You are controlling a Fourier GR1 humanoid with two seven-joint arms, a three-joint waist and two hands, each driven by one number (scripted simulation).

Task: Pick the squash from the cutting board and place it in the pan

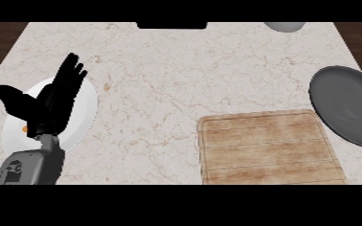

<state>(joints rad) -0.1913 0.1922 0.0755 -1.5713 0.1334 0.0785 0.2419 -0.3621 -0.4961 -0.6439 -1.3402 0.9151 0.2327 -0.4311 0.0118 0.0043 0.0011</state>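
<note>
One hand showed: the left hand (53, 100), fingers straight and spread, thumb out to the left, hovering over a white plate (86, 106) at the counter's (163, 76) left side. Small orange patch (25, 129) peeked out beside the wrist; couldn't tell what it was. Cutting board (268, 148) sat bare at lower right, long axis left-right. Squash wasn't visible anywhere, so no orientation. Dark grey pan (343, 105), cut off by the right edge, held nothing visible. Grey round object (285, 26) at the far edge.
</note>
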